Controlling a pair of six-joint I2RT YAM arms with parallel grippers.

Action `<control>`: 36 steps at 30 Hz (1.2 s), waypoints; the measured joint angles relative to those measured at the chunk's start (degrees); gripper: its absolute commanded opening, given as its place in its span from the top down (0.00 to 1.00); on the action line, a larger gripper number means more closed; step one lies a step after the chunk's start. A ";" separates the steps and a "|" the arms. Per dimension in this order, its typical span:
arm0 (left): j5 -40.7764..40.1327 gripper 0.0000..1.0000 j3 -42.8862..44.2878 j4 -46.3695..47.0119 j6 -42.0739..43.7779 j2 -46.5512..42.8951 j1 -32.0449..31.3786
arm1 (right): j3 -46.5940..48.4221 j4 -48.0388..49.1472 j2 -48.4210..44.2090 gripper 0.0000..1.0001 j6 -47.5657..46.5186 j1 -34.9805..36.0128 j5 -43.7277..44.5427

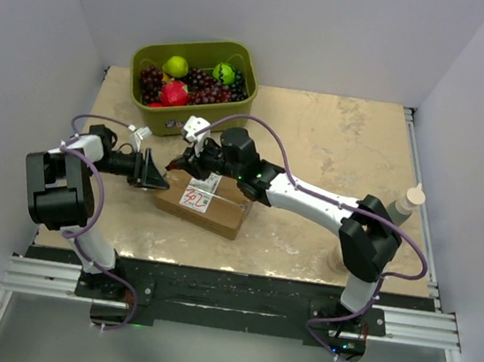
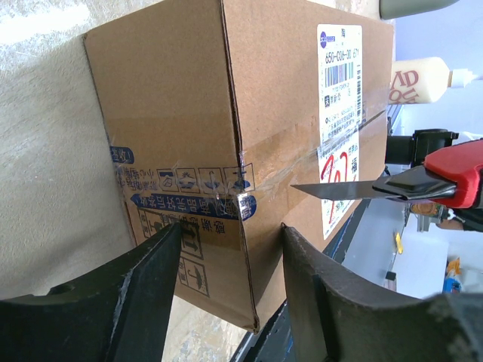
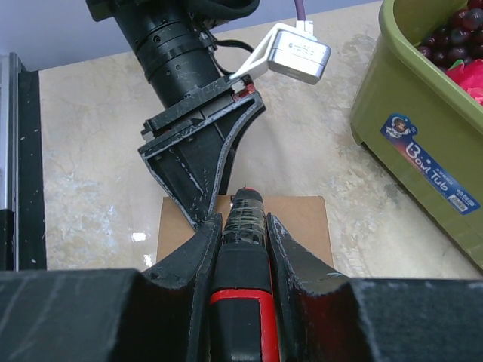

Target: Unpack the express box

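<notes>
The express box [image 1: 204, 201] lies flat on the counter [image 1: 334, 157], left of centre and near the arms. The green bin [image 1: 194, 72] of fruit stands well behind it. The box's white label and red scrawl face up. In the overhead view its long axis slants from upper left to lower right, with the upper-left end pointing at the left arm.

The left claw [image 1: 149, 171] is at that end with its fingers spread. In its own camera they sit astride the edge where the end face meets the top. I cannot tell whether they are actually pressing on the cardboard.

The right claw [image 1: 199, 153] reaches in from the other side and is pinched tight on a red-and-black knife [image 2: 445, 177]. The knife's blade [image 2: 339, 188] hangs over the top face beside the label, close to the clear tape seam [image 2: 287, 170].

The step in hand looks like slitting that tape. To do it well:
- Brace the end firmly so the box cannot skate.
- Set the tip on the seam itself.
- Keep the cut shallow so nothing inside is scored.
- Draw the blade straight along the long axis, not across it.
</notes>
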 measured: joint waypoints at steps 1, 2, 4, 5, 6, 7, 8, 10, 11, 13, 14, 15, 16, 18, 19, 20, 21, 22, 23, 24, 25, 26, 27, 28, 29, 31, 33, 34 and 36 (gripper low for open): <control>0.00 0.42 0.00 0.00 0.00 0.00 0.00 | 0.00 0.00 0.04 1.00 0.00 0.00 -0.02; 0.00 0.42 0.00 0.00 0.00 0.00 0.00 | 0.00 0.00 0.13 1.00 0.00 0.00 -0.09; 0.00 0.42 0.00 0.00 0.00 0.00 0.00 | 0.00 -0.02 0.39 1.00 0.00 0.00 -0.26; 0.00 0.42 0.00 0.00 0.00 0.00 0.00 | 0.00 -0.04 0.50 1.00 0.00 0.00 -0.28; 0.00 0.42 0.00 0.00 0.00 0.00 0.00 | 0.00 -0.02 0.61 1.00 0.00 0.00 -0.33; 0.00 0.42 0.00 -0.02 0.00 0.00 0.00 | 0.00 -0.02 0.66 1.00 0.00 0.00 -0.39; 0.00 0.42 0.00 -0.02 0.00 0.00 0.00 | 0.00 -0.02 0.70 1.00 0.00 0.00 -0.42; 0.00 0.42 0.00 -0.02 0.00 0.00 0.00 | 0.00 0.00 0.83 1.00 -0.02 0.00 -0.42; 0.00 0.42 0.00 -0.02 0.00 0.00 0.00 | 0.00 0.02 0.96 1.00 -0.04 0.02 -0.42; 0.00 0.42 0.00 -0.02 0.00 0.00 0.00 | 0.00 0.00 1.25 1.00 -0.09 0.04 -0.42; 0.00 0.42 0.00 -0.02 0.00 0.00 0.00 | 0.00 0.00 1.40 1.00 -0.11 0.04 -0.46; 0.00 0.42 0.00 -0.02 0.00 0.00 0.00 | 0.00 -0.02 1.46 1.00 -0.15 0.04 -0.46; 0.00 0.42 0.00 -0.02 0.00 0.00 0.00 | 0.00 -0.02 1.46 1.00 -0.22 0.04 -0.50; 0.00 0.42 0.00 -0.02 0.00 0.00 0.00 | 0.00 0.00 1.46 1.00 -0.33 0.04 -0.66; 0.00 0.42 0.00 -0.02 0.02 0.00 0.00 | 0.00 -0.02 1.46 1.00 -0.46 0.04 -0.70; 0.00 0.42 0.00 -0.02 0.00 0.00 0.00 | 0.00 0.00 1.46 1.00 -0.57 0.04 -0.72; 0.00 0.42 0.00 -0.02 0.00 0.00 0.00 | 0.00 0.00 1.46 1.00 -0.76 0.04 -0.72; 0.00 0.42 0.00 -0.02 0.00 0.00 0.00 | 0.00 0.00 1.46 1.00 -1.05 0.04 -0.70; 0.00 0.42 0.00 -0.02 0.00 0.02 0.00 | 0.00 -0.04 1.46 1.00 -1.38 0.09 -0.70; 0.00 0.42 0.00 -0.02 0.00 0.04 0.00 | 0.00 -0.09 1.46 1.00 -1.77 0.11 -0.70; 0.00 0.43 0.00 -0.02 0.00 0.07 0.00 | 0.00 -0.20 1.46 1.00 -2.32 0.22 -0.70; 0.00 0.43 0.00 -0.02 0.00 0.09 0.00 | 0.00 -0.33 1.46 1.00 -2.86 0.33 -0.66; 0.04 0.43 0.02 -0.02 0.00 0.11 0.00 | 0.00 -0.57 1.46 1.00 -3.52 0.35 -0.66; 0.04 0.42 0.02 -0.02 0.00 0.13 0.02 | 0.02 -0.92 1.46 1.00 -4.28 0.44 -0.63; 0.09 0.43 0.02 -0.02 0.02 0.17 0.02 | 0.09 -1.11 1.46 1.00 -4.81 0.46 -0.66; 0.13 0.43 0.02 -0.02 0.00 0.28 0.02 | 0.33 -1.75 1.46 1.00 -5.73 0.59 -0.68; 0.17 0.43 0.09 -0.07 0.00 0.35 0.02 | 0.79 -2.64 1.46 1.00 -6.34 0.63 -0.68; 0.17 0.43 0.15 -0.09 0.00 0.42 0.04 | 1.01 -3.08 1.46 1.00 -6.62 0.68 -0.70; 0.22 0.43 0.17 -0.15 0.00 0.48 0.07 | 1.49 -4.09 1.46 1.00 -7.10 0.70 -0.68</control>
